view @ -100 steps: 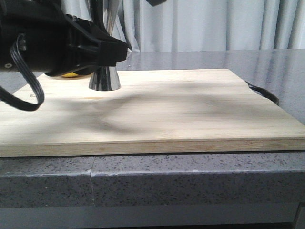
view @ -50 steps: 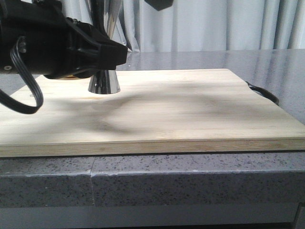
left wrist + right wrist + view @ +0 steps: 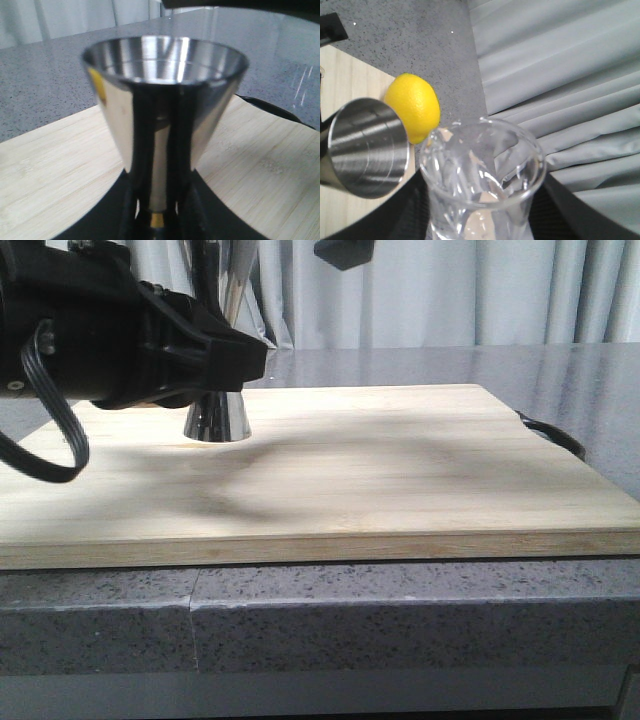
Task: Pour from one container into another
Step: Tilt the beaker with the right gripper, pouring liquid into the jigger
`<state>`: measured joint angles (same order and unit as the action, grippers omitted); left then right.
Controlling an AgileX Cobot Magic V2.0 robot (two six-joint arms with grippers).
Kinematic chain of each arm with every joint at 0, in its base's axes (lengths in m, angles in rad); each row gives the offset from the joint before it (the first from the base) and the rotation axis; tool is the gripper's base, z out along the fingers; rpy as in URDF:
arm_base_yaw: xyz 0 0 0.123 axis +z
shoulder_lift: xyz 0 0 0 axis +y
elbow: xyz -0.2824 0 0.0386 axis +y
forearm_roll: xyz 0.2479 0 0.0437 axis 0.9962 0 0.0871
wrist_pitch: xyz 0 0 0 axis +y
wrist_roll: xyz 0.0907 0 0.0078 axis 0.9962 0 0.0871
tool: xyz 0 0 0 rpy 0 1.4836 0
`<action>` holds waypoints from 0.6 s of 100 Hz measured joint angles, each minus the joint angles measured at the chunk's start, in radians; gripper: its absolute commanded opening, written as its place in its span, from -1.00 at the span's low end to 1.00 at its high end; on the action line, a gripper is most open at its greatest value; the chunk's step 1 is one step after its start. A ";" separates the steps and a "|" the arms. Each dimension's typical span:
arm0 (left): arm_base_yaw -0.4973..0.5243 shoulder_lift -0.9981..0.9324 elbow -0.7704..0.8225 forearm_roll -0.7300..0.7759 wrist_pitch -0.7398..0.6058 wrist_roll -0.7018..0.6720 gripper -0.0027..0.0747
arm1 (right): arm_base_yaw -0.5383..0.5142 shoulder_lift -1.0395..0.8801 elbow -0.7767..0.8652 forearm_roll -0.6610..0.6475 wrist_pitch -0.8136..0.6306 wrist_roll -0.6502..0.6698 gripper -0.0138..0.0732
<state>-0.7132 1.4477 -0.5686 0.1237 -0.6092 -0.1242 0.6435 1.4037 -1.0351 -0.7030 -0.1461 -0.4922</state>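
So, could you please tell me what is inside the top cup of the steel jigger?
The jigger's top cup shows only bare polished walls with ring marks in the right wrist view; no liquid is visible. Its very bottom is out of sight, and the beaker is just beside its rim.

The wooden board lies open across its middle and right side, with nothing standing there. Above its left part the left gripper holds the jigger upright, with the left arm's black body crowding just in front of it. Beside the jigger's rim, the lemon and the glass beaker sit close together, leaving only a narrow gap.
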 measured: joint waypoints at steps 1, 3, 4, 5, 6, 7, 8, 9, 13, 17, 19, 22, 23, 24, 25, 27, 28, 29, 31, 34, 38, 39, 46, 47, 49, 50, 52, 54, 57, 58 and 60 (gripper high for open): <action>0.000 0.000 0.000 0.000 0.000 0.000 -0.98 | 0.000 0.000 0.000 -0.002 0.000 0.000 -0.02; 0.000 0.000 0.000 0.000 0.000 0.000 -0.98 | 0.000 0.000 0.000 -0.004 0.000 0.000 -0.02; 0.000 0.000 0.000 0.000 0.000 0.000 -0.98 | 0.000 0.000 0.000 -0.008 0.002 0.000 -0.02; 0.000 0.000 0.000 0.000 0.000 0.000 -0.98 | 0.000 0.000 0.000 -0.010 0.002 0.000 -0.02; 0.000 0.000 0.000 0.000 0.002 0.000 -0.98 | 0.000 0.000 0.000 -0.012 0.002 0.000 -0.02; 0.000 0.000 0.000 0.000 0.002 0.000 -0.98 | 0.000 0.000 0.000 -0.016 0.002 0.000 -0.02; 0.000 0.000 0.000 0.000 0.002 0.000 -0.98 | 0.000 0.000 0.000 -0.018 0.002 0.000 -0.02; 0.000 0.000 0.000 0.000 0.002 0.000 -0.98 | 0.000 0.000 0.000 -0.021 0.002 0.000 -0.02; 0.000 0.000 0.000 0.000 0.004 0.000 -0.98 | 0.000 0.000 0.000 -0.028 0.002 0.000 -0.02; 0.000 0.000 0.000 0.000 0.004 0.000 -0.98 | 0.000 0.000 0.000 -0.035 0.002 0.000 -0.02; 0.000 0.000 0.000 0.000 0.004 0.000 -0.98 | 0.000 0.000 0.000 -0.040 0.002 0.000 -0.02; 0.000 0.000 0.000 0.000 0.004 0.000 -0.98 | 0.000 0.000 0.000 -0.044 0.002 0.000 -0.02; 0.000 0.000 0.000 0.000 0.004 0.000 -0.98 | 0.000 0.000 0.000 -0.046 0.002 0.000 -0.02; 0.000 0.000 0.000 0.000 0.004 0.000 -0.98 | 0.000 0.000 0.000 -0.046 0.004 0.000 -0.02; 0.000 0.000 0.000 0.000 0.004 0.000 -0.98 | 0.000 0.000 -0.002 -0.048 0.004 0.000 -0.02; 0.000 0.000 0.000 0.000 0.004 0.000 -0.98 | 0.000 0.000 -0.002 -0.050 0.007 0.000 -0.02; 0.000 0.000 0.000 0.000 0.004 0.000 -0.98 | 0.000 0.000 -0.004 -0.053 0.009 0.000 -0.02; 0.000 0.000 0.000 0.000 0.004 0.000 -0.98 | 0.000 0.000 -0.004 -0.053 0.012 0.000 -0.02; 0.000 0.000 0.000 0.000 0.004 0.000 -0.98 | 0.000 0.000 -0.006 -0.058 0.015 0.000 -0.02; 0.000 0.000 0.000 0.000 0.004 0.000 -0.98 | 0.000 0.000 -0.009 -0.067 0.023 0.000 -0.02; 0.000 0.000 0.000 0.000 0.004 0.000 -0.98 | 0.000 0.000 -0.015 -0.074 0.031 0.000 -0.02; 0.000 0.000 0.000 0.001 0.005 0.000 -0.98 | 0.000 0.000 -0.017 -0.076 0.031 0.000 -0.02; 0.000 0.000 0.000 0.002 0.005 0.000 -0.98 | 0.000 0.000 -0.028 -0.083 0.041 0.000 -0.02; 0.000 0.000 0.000 0.002 0.005 0.000 -0.98 | 0.000 0.000 -0.028 -0.084 0.044 0.000 -0.02; 0.000 0.000 0.000 0.003 0.005 0.000 -0.98 | 0.000 0.000 -0.033 -0.086 0.046 0.000 -0.02; 0.000 0.000 0.000 0.003 0.005 0.000 -0.98 | 0.000 0.000 -0.033 -0.085 0.048 0.000 -0.02; 0.000 0.000 0.000 0.003 0.005 0.000 -0.98 | 0.000 0.000 -0.036 -0.086 0.048 0.000 -0.02; 0.000 0.000 0.000 0.005 0.005 0.000 -0.98 | 0.000 0.000 -0.039 -0.089 0.048 0.000 -0.02; 0.000 0.000 0.000 0.005 0.005 0.000 -0.98 | 0.000 0.000 -0.042 -0.092 0.048 0.000 -0.02; 0.000 0.000 0.000 0.005 0.005 0.000 -0.98 | 0.000 0.000 -0.045 -0.094 0.049 0.000 -0.02; 0.000 0.000 0.000 0.005 0.005 0.000 -0.98 | 0.000 0.000 -0.047 -0.096 0.049 0.000 -0.02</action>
<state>-0.7132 1.4477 -0.5686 0.1283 -0.6042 -0.1242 0.6435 1.4037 -1.0820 -0.7993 -0.0967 -0.4922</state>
